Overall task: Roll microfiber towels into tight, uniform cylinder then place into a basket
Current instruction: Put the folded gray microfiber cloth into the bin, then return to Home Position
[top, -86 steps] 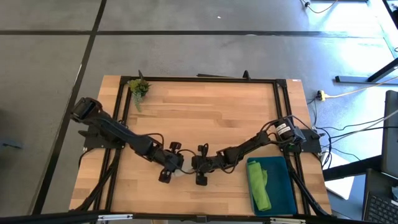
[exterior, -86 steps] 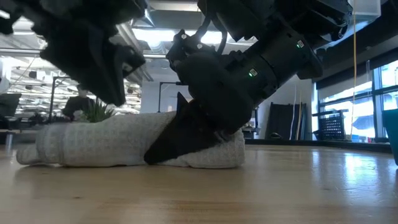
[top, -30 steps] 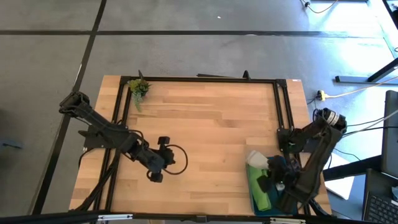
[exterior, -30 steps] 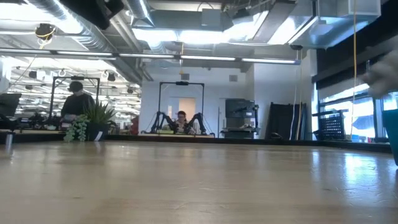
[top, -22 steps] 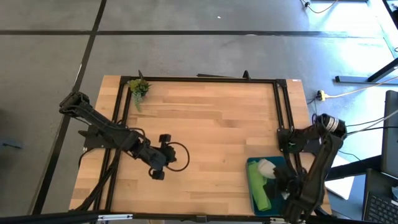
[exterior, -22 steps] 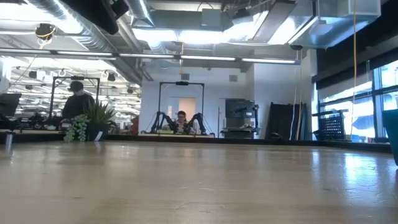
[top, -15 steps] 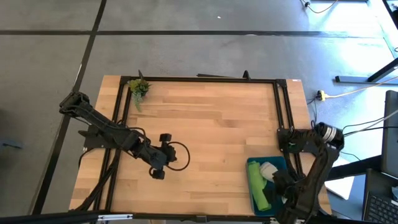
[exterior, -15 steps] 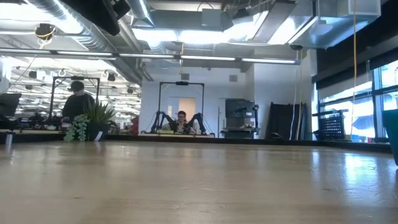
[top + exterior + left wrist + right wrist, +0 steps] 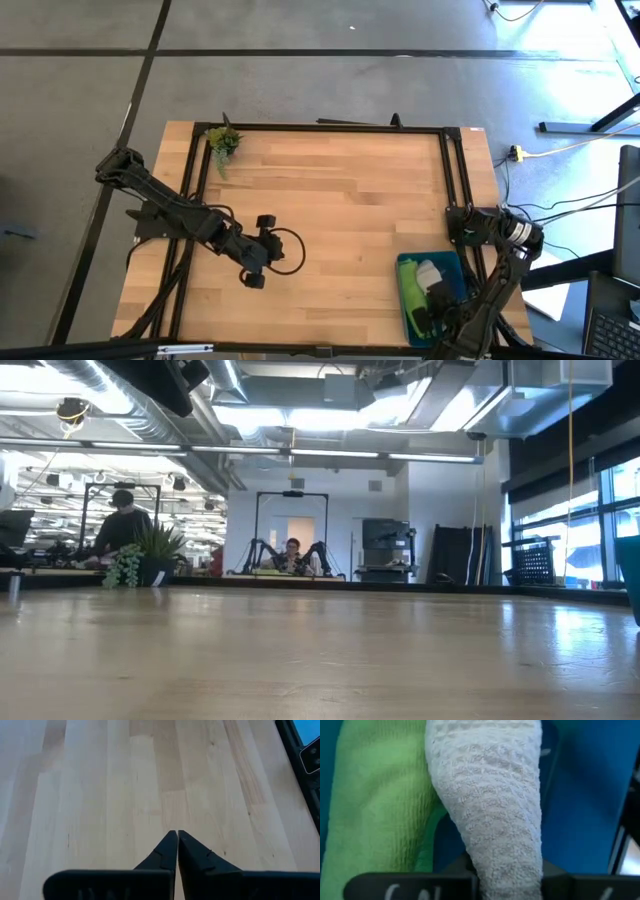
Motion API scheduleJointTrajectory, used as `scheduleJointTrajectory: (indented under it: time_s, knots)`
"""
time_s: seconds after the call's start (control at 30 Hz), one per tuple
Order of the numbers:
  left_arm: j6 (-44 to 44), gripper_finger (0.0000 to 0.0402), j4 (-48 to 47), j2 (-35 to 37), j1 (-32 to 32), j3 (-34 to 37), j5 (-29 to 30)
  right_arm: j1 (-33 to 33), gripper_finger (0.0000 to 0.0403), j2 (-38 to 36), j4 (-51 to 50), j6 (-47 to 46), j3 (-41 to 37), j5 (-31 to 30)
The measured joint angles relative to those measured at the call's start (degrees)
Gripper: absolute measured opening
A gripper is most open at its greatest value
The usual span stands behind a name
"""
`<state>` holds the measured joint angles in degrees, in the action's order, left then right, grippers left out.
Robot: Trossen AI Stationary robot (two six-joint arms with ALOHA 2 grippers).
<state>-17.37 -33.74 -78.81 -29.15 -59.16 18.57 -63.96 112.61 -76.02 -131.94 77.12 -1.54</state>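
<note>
The pale grey towel (image 9: 490, 795), rolled up, is in my right gripper (image 9: 505, 870) over the dark teal bin (image 9: 460, 300) at the table's near right corner. It shows in the high view (image 9: 428, 272) too. The lime green towel (image 9: 380, 805), also rolled, lies in the bin along its left wall (image 9: 412, 300), right beside the grey roll. My left gripper (image 9: 177, 836) is shut and empty, above bare wood left of the table's middle (image 9: 262, 258). My right gripper holds the grey roll by its near end (image 9: 507, 855), the roll lying between the two fingers and reaching forward along them. The fingers show on either side of the roll. The gripper comes from the table's near side, slanting down. The roll lies along the green towel; whether it rests on the bin floor I cannot tell.
A small green plant sprig (image 9: 222, 140) stands at the table's far left corner and shows in the low view (image 9: 140, 555). A black frame rail (image 9: 445, 170) runs around the table. People sit in the room beyond the table.
My right gripper has carried the grey roll toward the table's near edge and over the bin, bringing it alongside the green towel. Its arm has folded back toward the right edge.
</note>
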Motion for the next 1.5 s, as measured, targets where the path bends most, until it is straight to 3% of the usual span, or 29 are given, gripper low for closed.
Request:
scheduleJointTrajectory:
  time_s: [0.27,0.6,1.0,1.17,1.5]
  knots:
    - [0.0,0.0002,0.0,0.0,-0.5,0.0,0.0,1.3,0.005,0.3,6.3,0.1,-2.4,0.6]
    - [0.0,0.0005,0.1,0.0,-1.4,0.0,0.0,1.7,0.0074,0.3,6.5,1.7,-2.5,1.7]
    - [0.0,0.0009,0.4,0.0,-1.4,0.0,0.0,2.7,0.0194,0.3,6.5,1.9,-2.5,1.8]
    - [0.0,0.0003,0.4,0.0,-1.4,0.0,0.0,4.0,0.0247,0.3,6.1,3.2,-2.6,5.5]
    - [0.0,0.0009,0.3,0.0,-1.4,0.0,0.0,4.6,0.0272,-1.9,2.3,3.4,-0.2,7.6]
